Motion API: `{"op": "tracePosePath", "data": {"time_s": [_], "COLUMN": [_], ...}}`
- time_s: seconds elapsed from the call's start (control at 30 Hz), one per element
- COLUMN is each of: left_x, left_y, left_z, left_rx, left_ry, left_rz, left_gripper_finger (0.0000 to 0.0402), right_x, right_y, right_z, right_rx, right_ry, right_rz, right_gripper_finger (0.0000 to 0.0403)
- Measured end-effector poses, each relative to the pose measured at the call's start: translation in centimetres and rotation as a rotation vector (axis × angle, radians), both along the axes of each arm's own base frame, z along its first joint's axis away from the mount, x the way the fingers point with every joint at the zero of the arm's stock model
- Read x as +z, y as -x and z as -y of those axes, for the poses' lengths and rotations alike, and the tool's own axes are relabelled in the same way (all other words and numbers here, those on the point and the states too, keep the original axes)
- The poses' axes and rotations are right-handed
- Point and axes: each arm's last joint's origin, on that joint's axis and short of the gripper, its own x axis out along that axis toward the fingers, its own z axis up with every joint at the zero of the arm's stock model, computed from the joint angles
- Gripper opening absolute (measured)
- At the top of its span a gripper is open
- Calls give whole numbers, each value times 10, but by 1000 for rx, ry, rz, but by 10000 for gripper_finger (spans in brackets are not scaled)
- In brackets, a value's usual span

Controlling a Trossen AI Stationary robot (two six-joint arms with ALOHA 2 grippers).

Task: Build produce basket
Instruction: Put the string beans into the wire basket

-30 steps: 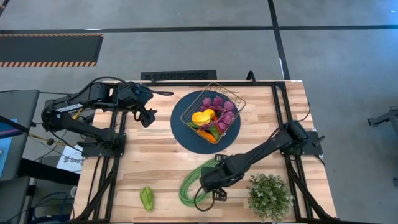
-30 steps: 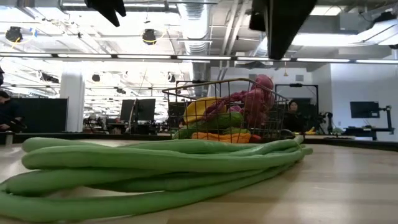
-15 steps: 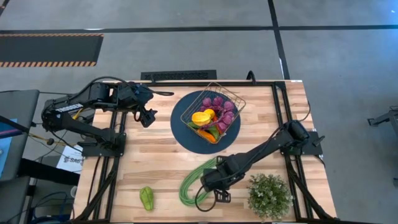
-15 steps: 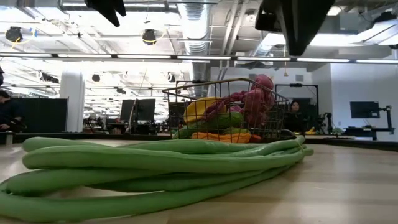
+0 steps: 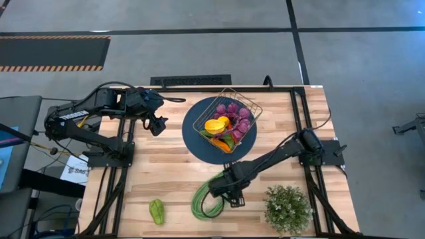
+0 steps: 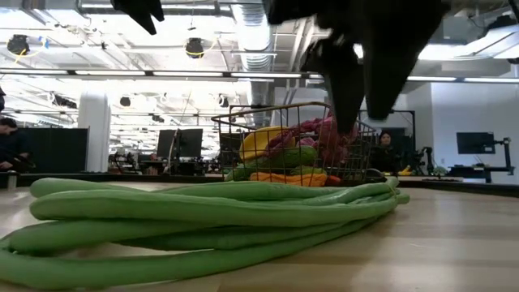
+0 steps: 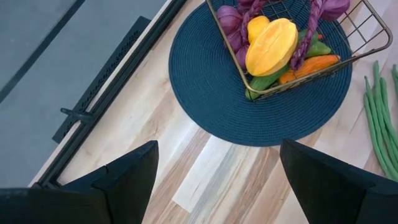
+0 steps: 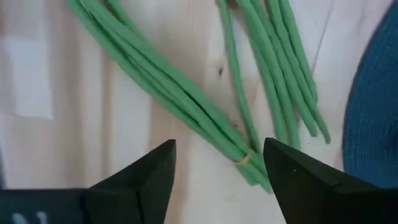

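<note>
The wire basket (image 5: pixel 226 122) stands on a round dark blue mat (image 5: pixel 199 143) and holds a braid of purple onions (image 5: pixel 234 113), a yellow lemon (image 5: pixel 214 125), an orange carrot and green pieces. A bundle of long green beans (image 5: pixel 202 197) lies flat on the table near its front edge, tied by a small band (image 8: pixel 244 158). My right gripper (image 8: pixel 217 180) hangs open above the beans' bound end, pointing down, clear of them in the low view (image 6: pixel 357 89). A green pepper (image 5: pixel 157 211) lies at the front left. My left gripper (image 5: pixel 158 124) waits open left of the mat.
A bushy potted plant (image 5: pixel 287 208) stands at the front right, close beside my right arm. Black frame rails (image 5: pixel 302 126) run along the table's left, right and far sides. Bare wood (image 5: pixel 159 166) lies between the mat and the pepper.
My right gripper has come down toward the beans, shifted a little toward the table's far edge, rolled about its pointing line, and opened; in the low view its fingers now reach down in front of the basket. The beans and the basket lie as before.
</note>
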Motion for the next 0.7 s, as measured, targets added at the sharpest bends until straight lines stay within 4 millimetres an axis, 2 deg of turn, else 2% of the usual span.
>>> {"op": "tracePosePath", "data": {"time_s": [0.27,0.53,0.7], "left_x": [0,0,0], "left_y": [0,1,1], "left_z": [-1,-1,-1], "left_rx": [0,5,5], "left_ry": [-34,-47,-47], "left_rz": [-11,-13,-13], "left_gripper_finger": [322,322,322], "right_x": [-34,-69,-75], "right_y": [1,-5,-8], "right_z": [-6,-6,-8], "right_rx": [219,311,347], "right_ry": [74,155,238], "right_rz": [-133,-201,-165], "right_gripper_finger": [268,267,259]}}
